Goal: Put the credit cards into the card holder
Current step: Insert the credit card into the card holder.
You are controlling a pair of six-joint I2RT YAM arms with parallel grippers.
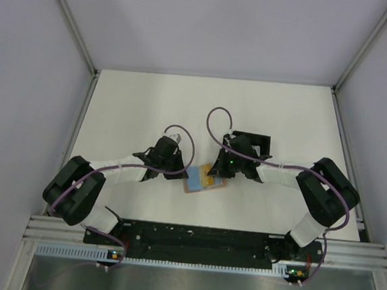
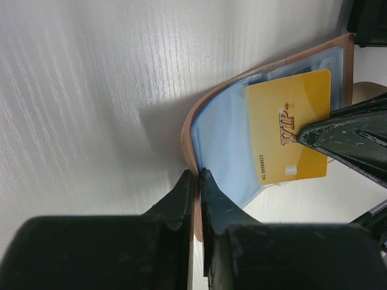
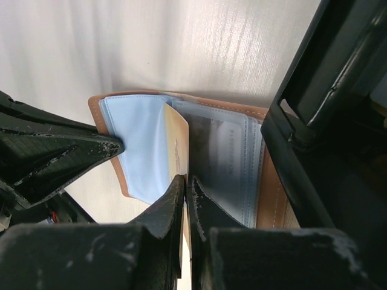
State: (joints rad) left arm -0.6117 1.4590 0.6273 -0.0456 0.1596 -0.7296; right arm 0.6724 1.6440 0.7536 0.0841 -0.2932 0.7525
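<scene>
The tan card holder (image 1: 195, 184) lies open between my two grippers, its pale blue inner face (image 2: 221, 145) up. My left gripper (image 2: 198, 175) is shut on the edge of its left flap and holds that flap bent upward. My right gripper (image 3: 185, 179) is shut on the edge of the yellow-orange card (image 3: 177, 142). The card (image 2: 289, 134), printed VIP, rests on the blue lining with its far end at a pocket (image 3: 225, 158) of the holder. I cannot tell whether there is a light blue card apart from the blue lining.
A black square open tray (image 1: 256, 142) stands just behind the right wrist and fills the right side of the right wrist view (image 3: 338, 84). The white table (image 1: 142, 106) is walled in by grey panels on the left, back and right.
</scene>
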